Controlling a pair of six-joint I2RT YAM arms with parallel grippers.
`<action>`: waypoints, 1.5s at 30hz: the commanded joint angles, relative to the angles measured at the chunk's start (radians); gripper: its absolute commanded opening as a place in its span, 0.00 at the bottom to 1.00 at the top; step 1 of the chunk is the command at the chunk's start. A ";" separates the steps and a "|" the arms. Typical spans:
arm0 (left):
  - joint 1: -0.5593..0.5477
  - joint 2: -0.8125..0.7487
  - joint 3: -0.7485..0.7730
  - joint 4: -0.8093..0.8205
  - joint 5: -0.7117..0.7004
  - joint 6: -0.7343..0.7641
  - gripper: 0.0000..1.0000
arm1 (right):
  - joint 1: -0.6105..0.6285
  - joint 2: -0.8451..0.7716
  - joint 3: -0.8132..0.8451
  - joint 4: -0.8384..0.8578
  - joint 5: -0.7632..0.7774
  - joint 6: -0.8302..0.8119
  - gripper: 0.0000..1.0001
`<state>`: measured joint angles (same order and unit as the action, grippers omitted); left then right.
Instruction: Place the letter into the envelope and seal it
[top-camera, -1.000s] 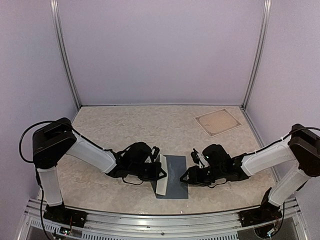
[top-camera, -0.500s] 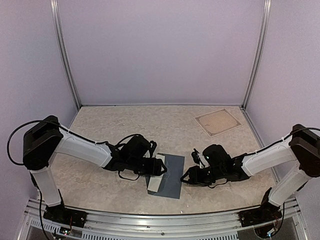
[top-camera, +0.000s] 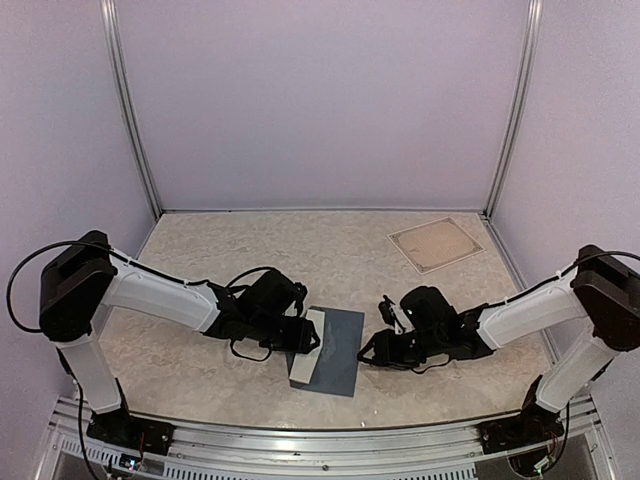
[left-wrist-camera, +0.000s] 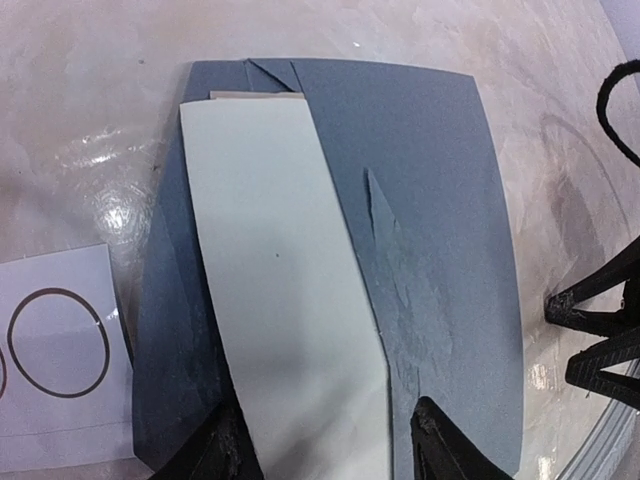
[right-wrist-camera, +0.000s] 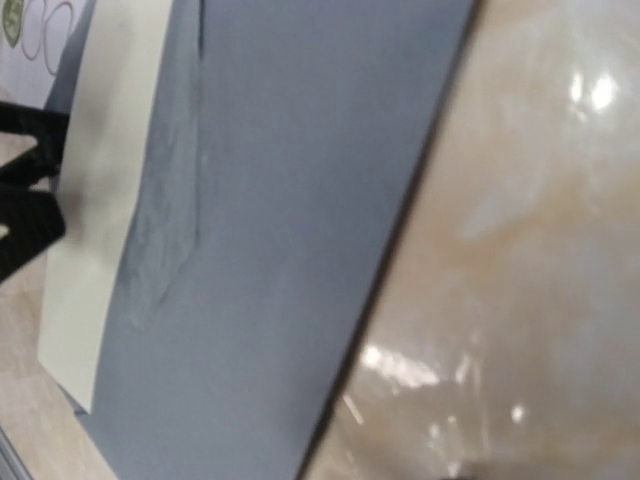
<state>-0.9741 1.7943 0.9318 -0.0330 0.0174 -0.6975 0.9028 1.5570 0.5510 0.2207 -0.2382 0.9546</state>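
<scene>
Envelope report: where is the long dark slate blue-grey paper item, and what has changed? (Supervisor)

It lies flat on the beige marbled tabletop, between the two grippers. One second ago a pale off-white paper sheet stood raised along the envelope's left-arm edge, pinched in the left gripper. That gripper has since let go. Its jaws stand apart, astride the sheet's near end, and the sheet lies flat on the envelope's left-arm half. The envelope has also turned slightly. (Operator)

Is the sheet inside? (Supervisor)

Not fully. Most of it rests on top; only its long right-arm side is tucked under the envelope's opening edge. Judgement: insertion is unfinished and sealing has not begun. The white sticker strip with ring outlines sits against the envelope's left-arm edge. (Operator)

Right gripper? (Supervisor)

Just beside the envelope's opposite edge. It is open and holding nothing. (Operator)
</scene>
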 joint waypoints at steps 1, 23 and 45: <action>0.002 0.022 0.013 -0.017 -0.014 0.006 0.50 | -0.005 0.061 0.021 -0.035 -0.001 -0.018 0.47; -0.011 0.091 0.008 0.025 0.035 -0.003 0.02 | -0.004 0.181 0.085 -0.017 -0.044 -0.033 0.45; -0.013 0.044 0.039 -0.007 0.005 0.066 0.27 | -0.005 0.062 0.057 -0.085 0.041 -0.005 0.45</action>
<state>-0.9798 1.8801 0.9562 0.0814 0.0563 -0.6769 0.9001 1.6581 0.6415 0.2478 -0.2512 0.9371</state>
